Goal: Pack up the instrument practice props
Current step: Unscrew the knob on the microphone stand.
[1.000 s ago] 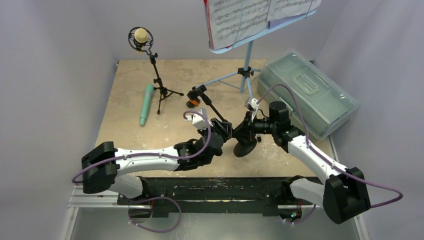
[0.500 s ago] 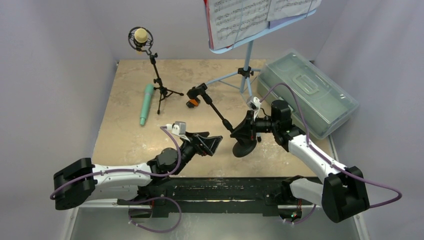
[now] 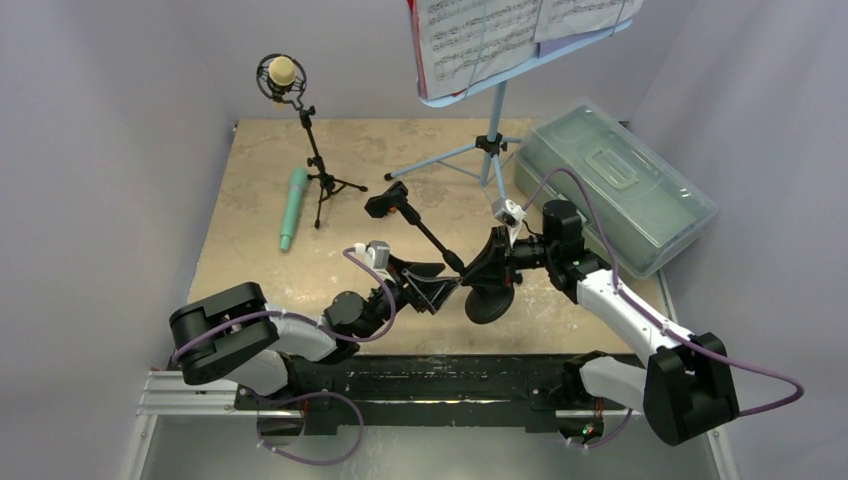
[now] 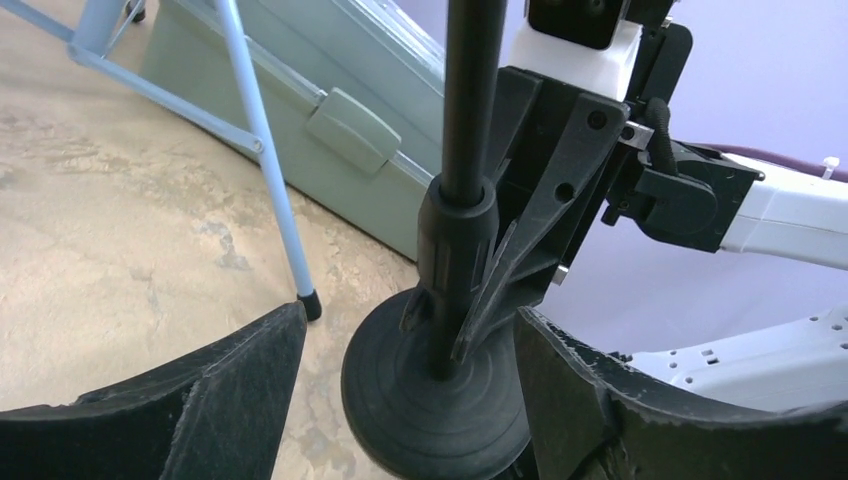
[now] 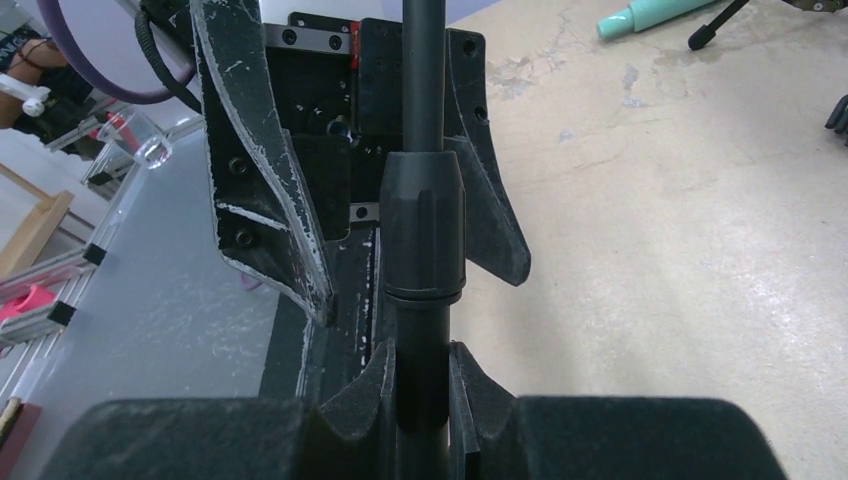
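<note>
Entry: the pole point(image 3: 430, 232) sits mid-table, held tilted. Its long axis runs from the round base point(image 3: 488, 303) at the near right up and away to the clip head point(image 3: 388, 200) at the far left. The right gripper point(image 3: 492, 268) is pinched on the shaft just below the base collar. The right wrist view shows its fingers pressed on either side of the black tube. I cannot tell whether the base edge rests on the table or hangs just clear. The left gripper point(image 3: 440, 288) is spread wide and holds nothing. It lies just left of the base, pointing right, and in its own view the base and collar sit between its two fingers without touching either. The left arm is therefore the free one, and the base is straight ahead of it. The box point(image 3: 640, 190) lies to the right, beyond the right arm, with its lid down. Against half a second ago, the left arm has folded at the elbow and its gripper has come closer to the base. The clip head has dropped a little, and the orange thing by it still just shows.
</note>
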{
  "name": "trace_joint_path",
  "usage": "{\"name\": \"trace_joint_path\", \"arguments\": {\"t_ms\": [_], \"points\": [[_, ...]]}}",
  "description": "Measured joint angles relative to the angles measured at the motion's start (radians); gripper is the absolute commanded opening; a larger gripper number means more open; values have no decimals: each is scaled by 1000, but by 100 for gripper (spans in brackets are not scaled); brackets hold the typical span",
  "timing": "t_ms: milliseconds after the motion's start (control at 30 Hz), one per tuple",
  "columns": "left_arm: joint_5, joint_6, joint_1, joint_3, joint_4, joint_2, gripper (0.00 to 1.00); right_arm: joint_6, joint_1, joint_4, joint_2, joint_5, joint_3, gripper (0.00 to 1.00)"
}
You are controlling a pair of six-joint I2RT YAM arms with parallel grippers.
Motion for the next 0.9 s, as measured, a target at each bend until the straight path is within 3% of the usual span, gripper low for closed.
{"name": "trace_joint_path", "arguments": {"t_ms": [167, 300, 900], "points": [[15, 0, 0, 50, 23, 38, 65, 0, 0, 0, 0, -6, 0, 0], [14, 1, 0, 55, 28, 57, 54, 0, 0, 0, 0, -6, 0, 0], [-42, 27, 0, 65, 30, 41, 53, -1, -1, 0, 1, 3, -1, 0]]}}
